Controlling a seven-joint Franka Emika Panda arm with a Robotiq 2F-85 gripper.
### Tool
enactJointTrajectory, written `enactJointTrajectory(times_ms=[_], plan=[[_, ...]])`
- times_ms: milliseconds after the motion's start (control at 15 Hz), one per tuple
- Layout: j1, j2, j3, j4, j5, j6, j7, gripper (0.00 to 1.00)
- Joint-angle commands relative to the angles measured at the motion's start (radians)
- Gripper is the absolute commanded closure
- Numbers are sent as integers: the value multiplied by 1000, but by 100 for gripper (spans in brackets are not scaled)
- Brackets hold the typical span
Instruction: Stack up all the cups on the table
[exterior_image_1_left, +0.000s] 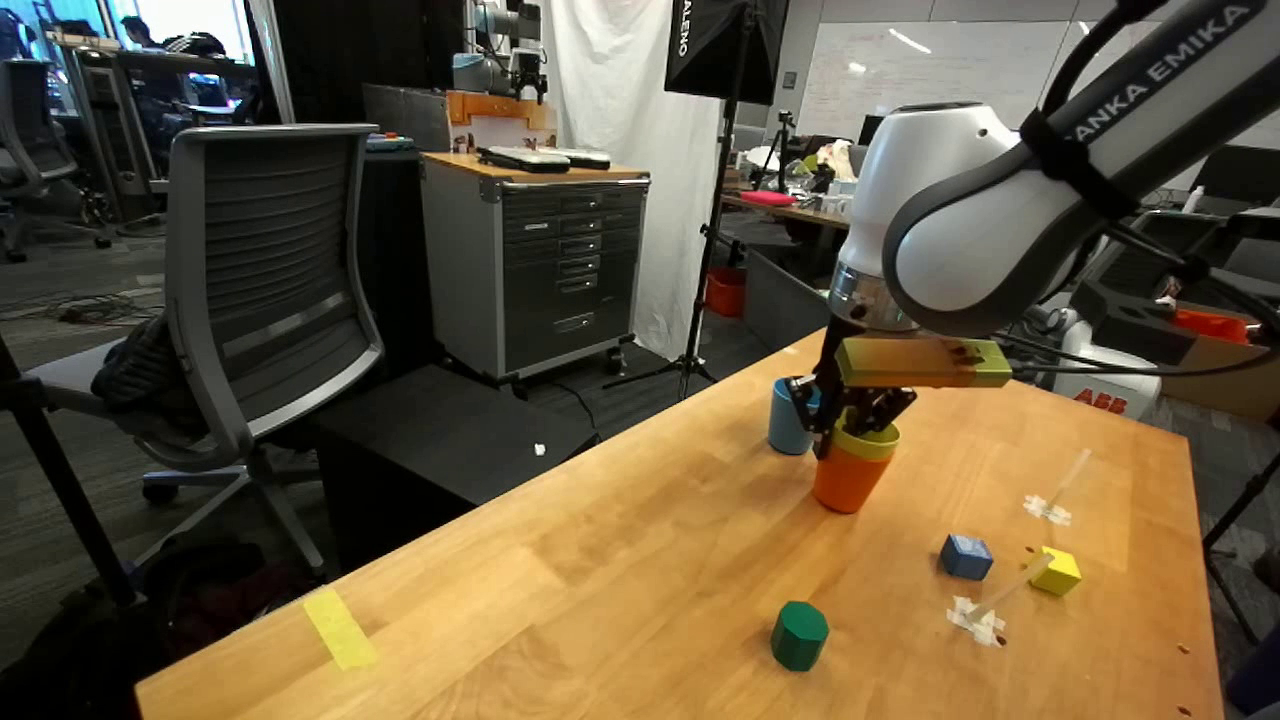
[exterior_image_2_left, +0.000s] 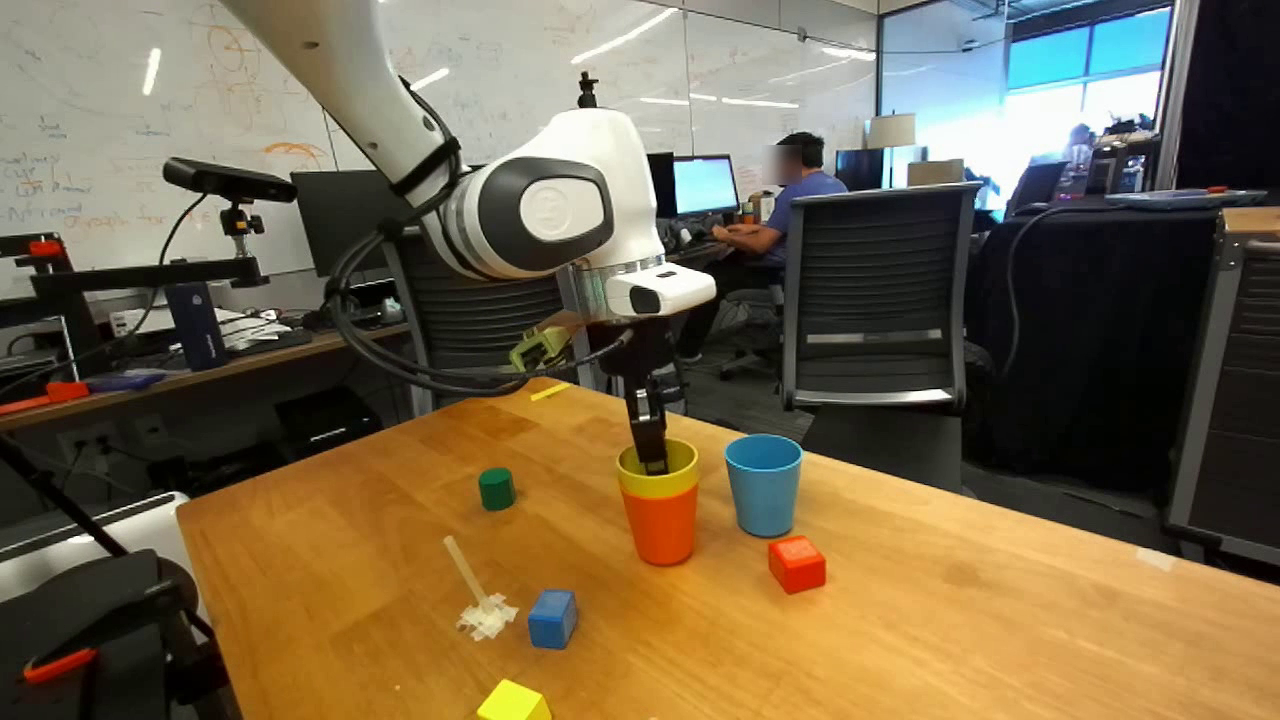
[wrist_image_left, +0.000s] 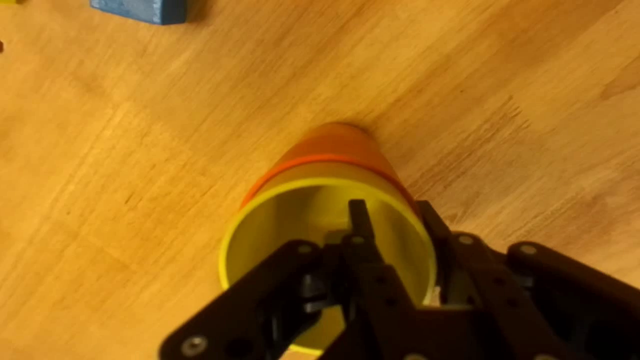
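One yellow cup, nested in orange-red cup, plain blue cup beside.

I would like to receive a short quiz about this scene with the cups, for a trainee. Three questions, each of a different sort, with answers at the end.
1. True or false: the yellow cup sits inside the orange-red cup.
2. Fill in: the cup standing apart from these two is the ...
3. Multiple choice: in the wrist view, the jaws are (a) both inside the yellow cup; (b) one inside it, one outside; (c) both outside it.

Key: 1 true; 2 blue cup; 3 b.
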Motion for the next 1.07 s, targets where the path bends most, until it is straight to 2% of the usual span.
enactJointTrajectory(times_ms=[0,533,1000], plan=[[11,-5,-12,22,8,-23,1,99],[-24,-65,9,61,67,-95,-18,98],[-48,-161,18,141,122,-259,4,98]])
